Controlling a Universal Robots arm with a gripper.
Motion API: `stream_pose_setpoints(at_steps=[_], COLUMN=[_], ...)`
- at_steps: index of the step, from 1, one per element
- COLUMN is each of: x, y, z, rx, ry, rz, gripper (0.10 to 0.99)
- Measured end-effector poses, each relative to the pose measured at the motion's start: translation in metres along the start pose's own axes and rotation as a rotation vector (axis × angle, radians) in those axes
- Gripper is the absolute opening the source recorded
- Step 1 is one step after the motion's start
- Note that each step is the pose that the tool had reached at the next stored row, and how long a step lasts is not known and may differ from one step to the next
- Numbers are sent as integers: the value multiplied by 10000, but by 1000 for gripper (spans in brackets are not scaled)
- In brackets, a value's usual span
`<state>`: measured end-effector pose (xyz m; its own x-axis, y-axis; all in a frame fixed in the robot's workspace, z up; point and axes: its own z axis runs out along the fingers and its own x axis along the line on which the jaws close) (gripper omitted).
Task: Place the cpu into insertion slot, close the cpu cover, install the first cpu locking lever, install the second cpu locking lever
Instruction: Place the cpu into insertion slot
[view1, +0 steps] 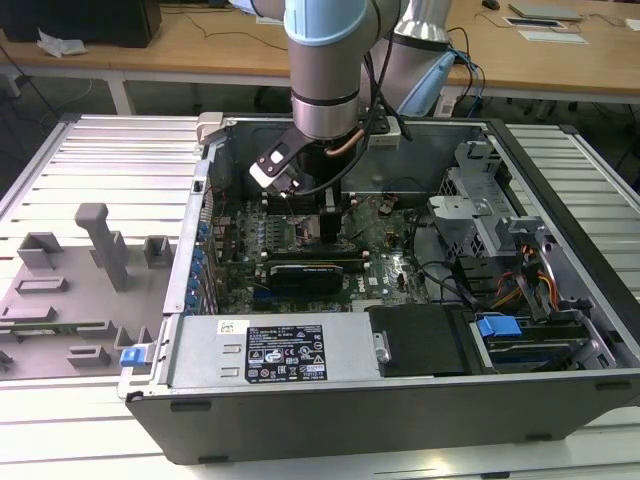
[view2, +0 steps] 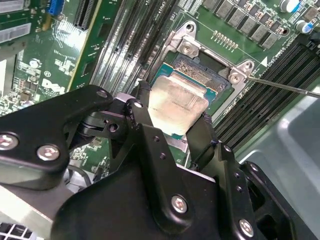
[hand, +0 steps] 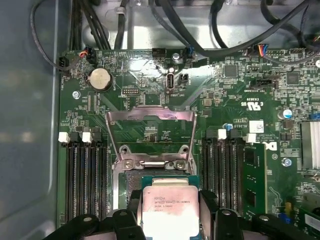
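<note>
The cpu (hand: 169, 207) (view2: 178, 102), a small square chip with a silvery-beige top, sits between the black fingers (hand: 134, 204) of my gripper (hand: 170, 209) (view2: 170, 121), which is shut on its two opposite edges. It hangs directly over the insertion slot (view2: 202, 74) (hand: 131, 181), whose dark centre and metal rim show just past the chip. Whether the chip touches the slot I cannot tell. The cpu cover (hand: 150, 117) stands swung open behind the slot. In the exterior view my gripper (view1: 322, 205) reaches down into the open computer case.
Long black memory slots (hand: 85, 175) (hand: 222, 170) flank the slot on both sides. A thin metal lever rod (view2: 287, 87) sticks out beside it. A black graphics card (view1: 305, 272), cables (view1: 440, 280) and case walls surround the board. A grey fixture plate (view1: 70, 290) lies at the exterior view's left.
</note>
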<state>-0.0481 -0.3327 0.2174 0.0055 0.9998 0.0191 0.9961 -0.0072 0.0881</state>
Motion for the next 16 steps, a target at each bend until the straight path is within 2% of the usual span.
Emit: stream_pose_setpoints(at_steps=[2, 7, 9, 16], x=[31, 90, 123, 148], y=[-5, -28, -36, -53], z=[22, 53, 87, 169], rx=[-1, -1, -1, -1], ry=[-1, -89, -95, -107], rz=[0, -7, -8, -11], gripper=[541, 541, 541, 541])
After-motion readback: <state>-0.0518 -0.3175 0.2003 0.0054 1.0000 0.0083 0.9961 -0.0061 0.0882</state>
